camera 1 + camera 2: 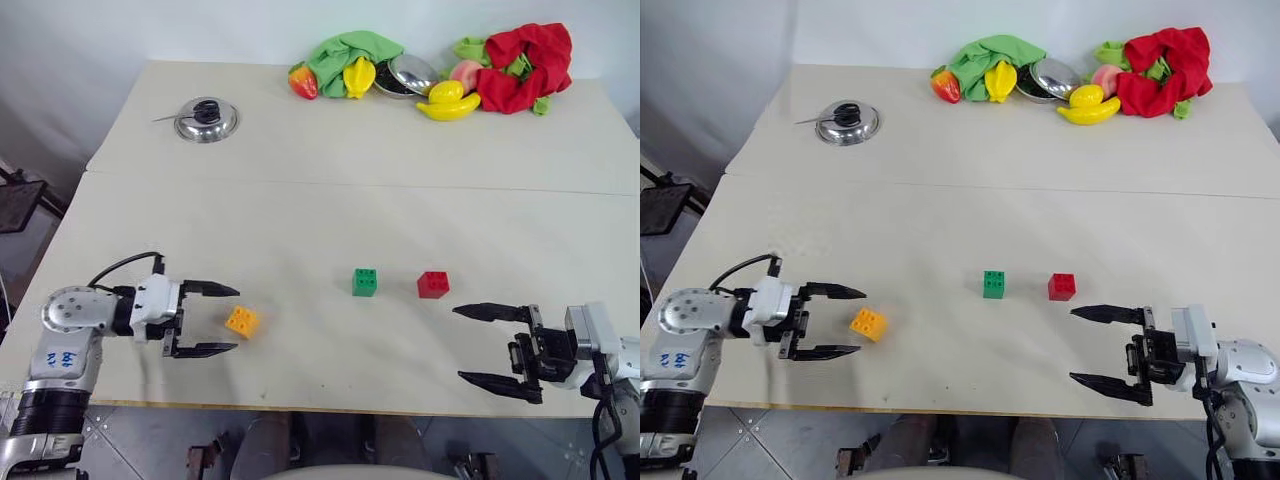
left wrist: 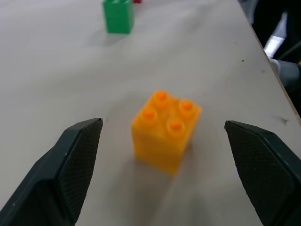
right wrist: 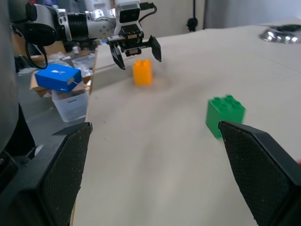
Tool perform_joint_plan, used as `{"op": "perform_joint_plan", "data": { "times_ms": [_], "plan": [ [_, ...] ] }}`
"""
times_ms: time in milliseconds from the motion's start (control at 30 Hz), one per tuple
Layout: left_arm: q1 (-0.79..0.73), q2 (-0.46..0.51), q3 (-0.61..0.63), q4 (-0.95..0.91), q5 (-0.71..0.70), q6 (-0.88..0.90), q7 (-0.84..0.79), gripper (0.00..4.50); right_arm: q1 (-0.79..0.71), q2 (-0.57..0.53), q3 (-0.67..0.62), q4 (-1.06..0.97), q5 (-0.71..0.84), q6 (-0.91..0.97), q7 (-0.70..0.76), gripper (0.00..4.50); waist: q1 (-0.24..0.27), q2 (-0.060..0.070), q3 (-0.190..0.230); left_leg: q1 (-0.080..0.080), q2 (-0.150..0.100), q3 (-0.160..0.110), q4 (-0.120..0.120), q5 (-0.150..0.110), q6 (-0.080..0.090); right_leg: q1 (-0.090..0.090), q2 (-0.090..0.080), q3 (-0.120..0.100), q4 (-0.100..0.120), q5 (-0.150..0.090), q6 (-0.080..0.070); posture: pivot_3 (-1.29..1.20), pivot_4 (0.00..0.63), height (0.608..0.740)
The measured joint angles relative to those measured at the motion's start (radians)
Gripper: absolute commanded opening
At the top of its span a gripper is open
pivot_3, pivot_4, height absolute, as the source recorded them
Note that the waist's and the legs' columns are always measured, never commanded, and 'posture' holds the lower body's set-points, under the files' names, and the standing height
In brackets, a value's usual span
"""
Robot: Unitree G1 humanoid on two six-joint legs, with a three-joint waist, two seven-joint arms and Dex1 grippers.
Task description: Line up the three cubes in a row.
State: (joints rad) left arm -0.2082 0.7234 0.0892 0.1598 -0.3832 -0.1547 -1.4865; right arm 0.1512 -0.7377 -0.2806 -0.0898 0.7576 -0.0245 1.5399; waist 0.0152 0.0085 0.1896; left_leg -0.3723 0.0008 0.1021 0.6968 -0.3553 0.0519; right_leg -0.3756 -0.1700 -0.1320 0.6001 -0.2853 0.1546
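On the table (image 1: 330,210), the green cube (image 1: 365,282) and red cube (image 1: 433,284) sit side by side, while the orange-yellow cube (image 1: 241,321) lies apart, nearer the front edge. The left end effector (image 1: 212,319), spread wide, faces it, so it should advance until both fingers flank the block squarely, then pinch; the right end effector (image 1: 492,346) waits spread and empty.

L tool (image 1: 228,320) low at near edge, fingers wide, aimed right. R tool (image 1: 458,345) fingers wide, aimed left.

I am seeing even, soft lighting falling across the table (image 1: 300,200) with only faint shadows, a mild glare showing on the metal lid (image 1: 206,120), and the orange-yellow cube (image 2: 164,129) blurring slightly in the left wrist view.
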Motion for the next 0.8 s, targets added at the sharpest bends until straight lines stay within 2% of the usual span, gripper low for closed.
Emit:
{"op": "perform_joint_plan", "data": {
  "times_ms": [33,133,267,400,467,567,700,800],
  "plan": [
    [-0.006,-0.005,-0.015,0.014,0.001,-0.011,-0.008,4.39,0.002,0.000,-0.001,0.001,0.000,0.000,0.000,4.50,-0.002,0.000,0.000,0.000,0.000,0.000,0.000,0.000,0.000,0.000,0.000,0.000,0.000,0.000,0.000,0.00,0.150,0.740],
    [-0.019,-0.008,-0.055,0.053,0.015,-0.047,-0.014,3.85,0.009,0.000,-0.002,0.002,0.000,0.000,0.000,4.50,-0.006,0.000,0.000,0.000,0.001,0.000,0.000,0.000,0.000,0.000,0.001,0.000,0.000,0.000,0.000,0.00,0.150,0.740],
    [-0.042,0.008,-0.098,0.097,0.028,-0.100,-0.015,2.58,0.022,0.000,-0.005,0.000,-0.003,0.001,-0.002,4.50,-0.008,0.000,0.000,0.000,0.001,0.000,0.000,0.000,0.000,0.000,0.001,0.000,0.000,0.000,0.000,0.00,0.150,0.740],
    [-0.073,0.036,-0.111,0.128,0.028,-0.108,-0.015,1.51,0.040,0.000,-0.012,-0.016,-0.012,0.003,-0.009,4.50,-0.009,0.000,0.000,0.000,0.001,0.000,0.000,0.000,0.000,0.000,0.000,0.000,0.000,0.000,0.000,0.00,0.150,0.740],
    [-0.095,0.038,-0.121,0.127,0.025,-0.088,-0.015,1.51,0.058,0.000,-0.020,-0.043,-0.012,0.005,-0.020,4.50,-0.007,0.000,0.000,0.000,0.001,-0.001,0.000,0.000,0.000,0.000,0.000,0.000,0.000,0.000,0.000,0.00,0.150,0.740],
    [-0.172,0.019,-0.132,0.117,-0.011,0.035,-0.011,1.51,0.079,-0.003,-0.051,-0.086,-0.012,0.023,-0.056,4.50,0.001,0.000,0.000,-0.001,0.001,-0.001,0.001,0.000,0.000,0.000,0.000,0.000,0.000,0.000,0.000,0.00,0.150,0.740],
    [-0.337,-0.064,-0.150,0.074,-0.032,0.210,0.058,1.51,0.080,-0.012,-0.101,-0.119,-0.001,0.076,-0.125,4.50,0.013,0.000,0.000,-0.001,-0.001,-0.002,0.002,0.000,0.001,0.001,0.000,0.000,0.000,0.000,0.001,0.00,0.150,0.740],
    [-0.382,-0.136,-0.195,0.063,-0.008,0.255,0.101,1.51,0.071,-0.014,-0.158,-0.127,0.017,0.112,-0.185,4.50,0.010,0.000,0.000,-0.001,-0.001,-0.001,0.001,0.000,0.001,0.001,0.000,0.000,-0.001,0.000,0.001,0.00,0.150,0.740]
  ]
}}
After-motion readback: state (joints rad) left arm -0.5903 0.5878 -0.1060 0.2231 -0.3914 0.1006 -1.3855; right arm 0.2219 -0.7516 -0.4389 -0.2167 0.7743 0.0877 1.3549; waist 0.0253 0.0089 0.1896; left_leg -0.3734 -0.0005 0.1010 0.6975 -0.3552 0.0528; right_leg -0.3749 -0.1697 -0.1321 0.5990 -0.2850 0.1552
